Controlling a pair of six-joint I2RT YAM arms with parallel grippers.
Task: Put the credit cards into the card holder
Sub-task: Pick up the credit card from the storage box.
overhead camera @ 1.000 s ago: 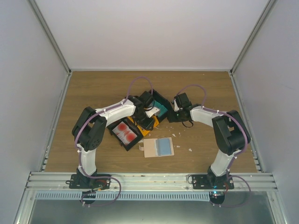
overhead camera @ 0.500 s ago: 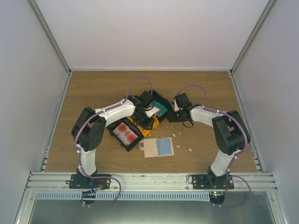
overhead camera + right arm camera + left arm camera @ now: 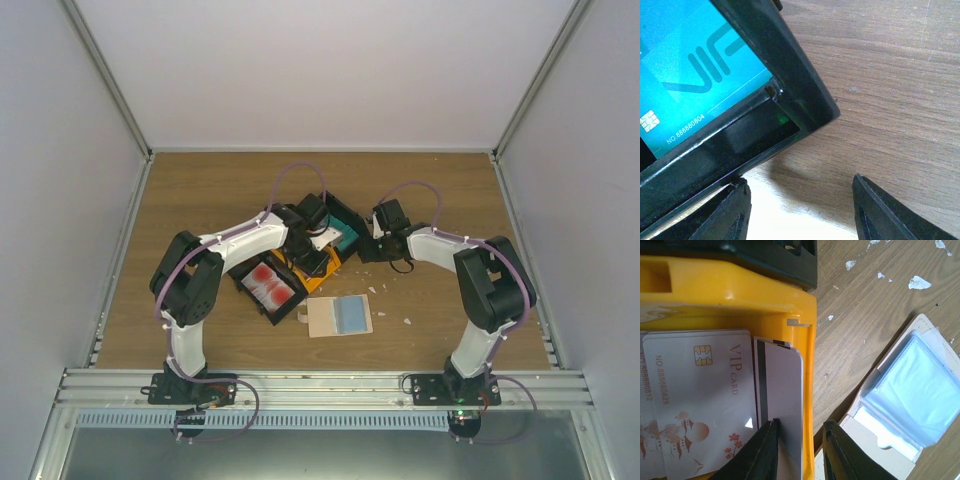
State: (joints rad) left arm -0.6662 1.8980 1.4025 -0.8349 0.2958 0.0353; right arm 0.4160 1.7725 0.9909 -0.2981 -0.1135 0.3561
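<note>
Pale pinkish-grey cards lie in the orange tray. One of them shows its dark-striped back and leans against the tray's wall. My left gripper is open and straddles that card's edge and the wall; one finger touches the card. The card holder lies open on the table with its blue-grey pockets up. A teal-green card lies in a black tray. My right gripper is open at that tray's corner, holding nothing.
A white card with red blotches lies in another black tray at the left of the joined trays. Small white scraps are scattered on the wood near the card holder. Grey walls enclose the table.
The left arm's elbow has shifted slightly to the left. The trays, the card holder and the right arm have not visibly moved.
</note>
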